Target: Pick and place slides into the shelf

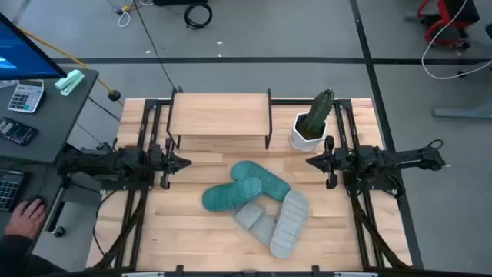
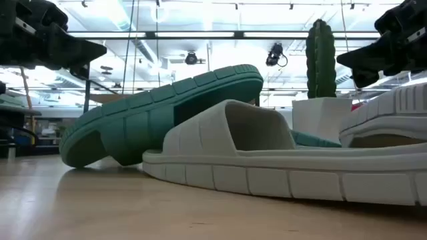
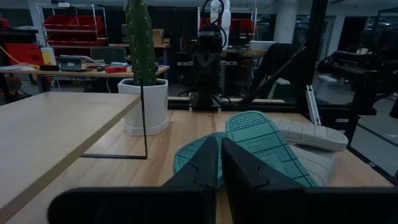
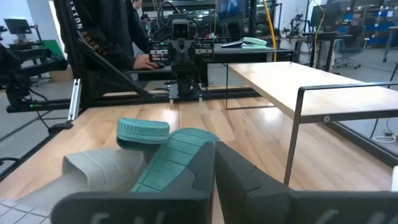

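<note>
Four slides lie heaped on the tabletop's middle. One teal slide (image 1: 263, 178) sits sole up, and the second teal slide (image 1: 230, 196) is also sole up, leaning on it. One grey slide (image 1: 254, 218) lies strap up beside the other grey slide (image 1: 290, 222), which is sole up. The shelf (image 1: 219, 114) stands on thin black legs at the far edge, its plank top bare. My left gripper (image 1: 187, 162) hovers shut to the left of the heap. My right gripper (image 1: 310, 162) hovers shut to its right. In the wrist views the left gripper (image 3: 219, 149) and the right gripper (image 4: 214, 149) show their fingers together.
A cactus in a white pot (image 1: 311, 123) stands just right of the shelf, close to my right gripper. A person's hand (image 1: 27, 215) rests at a desk with a keyboard and calculator left of the table. Bare wood (image 1: 177, 231) shows near the front left.
</note>
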You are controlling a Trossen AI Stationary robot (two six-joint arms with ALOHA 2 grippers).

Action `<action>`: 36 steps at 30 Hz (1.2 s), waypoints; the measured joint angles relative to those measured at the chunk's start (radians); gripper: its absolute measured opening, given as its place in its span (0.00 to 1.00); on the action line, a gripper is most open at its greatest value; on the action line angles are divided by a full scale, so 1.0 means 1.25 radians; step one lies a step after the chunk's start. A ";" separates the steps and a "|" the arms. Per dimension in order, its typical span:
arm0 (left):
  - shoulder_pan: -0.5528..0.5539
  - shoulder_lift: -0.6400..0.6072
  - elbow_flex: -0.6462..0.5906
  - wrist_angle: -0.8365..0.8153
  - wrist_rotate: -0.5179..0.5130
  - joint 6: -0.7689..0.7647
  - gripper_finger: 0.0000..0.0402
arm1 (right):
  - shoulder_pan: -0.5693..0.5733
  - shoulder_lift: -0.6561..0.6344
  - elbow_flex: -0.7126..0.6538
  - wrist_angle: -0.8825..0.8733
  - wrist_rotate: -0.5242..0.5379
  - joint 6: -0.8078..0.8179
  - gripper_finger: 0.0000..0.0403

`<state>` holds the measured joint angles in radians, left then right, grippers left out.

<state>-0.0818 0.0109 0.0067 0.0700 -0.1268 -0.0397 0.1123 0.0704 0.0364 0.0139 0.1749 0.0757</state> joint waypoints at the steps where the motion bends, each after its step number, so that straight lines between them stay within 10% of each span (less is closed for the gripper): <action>1: 0.000 0.000 0.000 0.000 0.000 0.000 0.06 | 0.000 0.000 0.000 0.000 0.000 0.000 0.05; 36: 0.000 0.000 0.000 0.000 0.000 0.000 0.09 | 0.000 0.000 0.000 0.000 0.000 0.000 0.05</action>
<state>-0.0818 0.0113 0.0067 0.0700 -0.1268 -0.0395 0.1126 0.0702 0.0367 0.0139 0.1746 0.0757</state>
